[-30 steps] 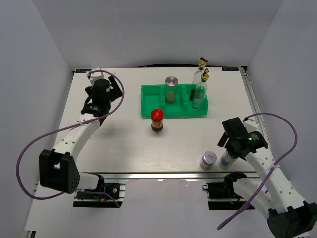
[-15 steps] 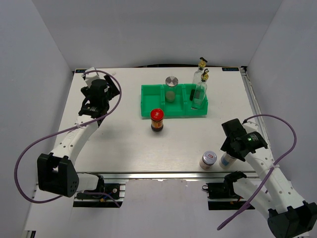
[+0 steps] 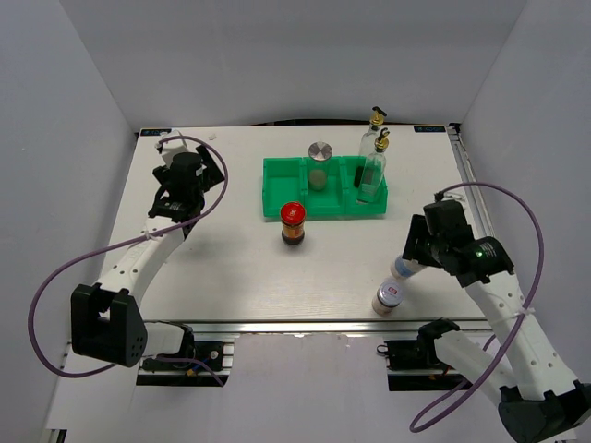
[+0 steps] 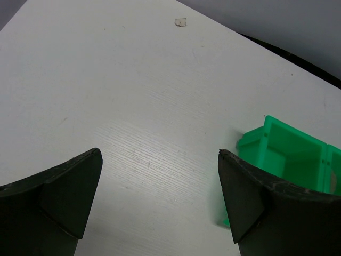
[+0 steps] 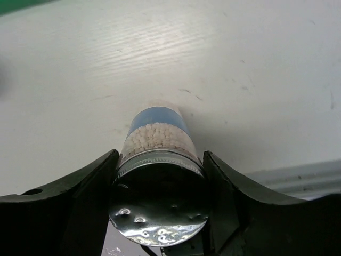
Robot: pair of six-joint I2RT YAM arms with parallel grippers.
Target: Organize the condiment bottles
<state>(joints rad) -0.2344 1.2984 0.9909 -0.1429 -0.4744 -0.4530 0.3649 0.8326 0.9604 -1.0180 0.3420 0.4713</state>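
**A:** How is the right arm set?

**B:** It rises from its base at the near right corner and angles toward 11 o'clock, ending at about 4 o'clock on the counter [image 3: 231,268]. The right gripper [image 5: 160,154] is clamped at middling width on a blue-banded shaker [image 5: 158,133], one finger on each side just below its silver lid.

**A:** Is that shaker standing?

**B:** It leans, and I cannot tell whether its base touches the counter. A white-lidded shaker [image 3: 389,296] stands just beside it at 7 o'clock.

**A:** And the left arm?

**B:** It stretches from the near left corner out to about 10 o'clock. The left gripper [image 4: 160,154] is spread wide and holds nothing, over bare counter, with the green tray [image 3: 332,209] off at its 3 o'clock.

**A:** Where are the others?

**B:** The red-lidded jar [image 3: 293,223] stands near the centre, at 6 o'clock of the tray and apart from it. A silver-lidded shaker [image 3: 319,164] sits in the middle compartment. One glass bottle [image 3: 371,177] is in the right compartment. The second glass bottle [image 3: 375,134] is at its 12 o'clock by the tray's far edge, and I cannot tell whether it is inside.
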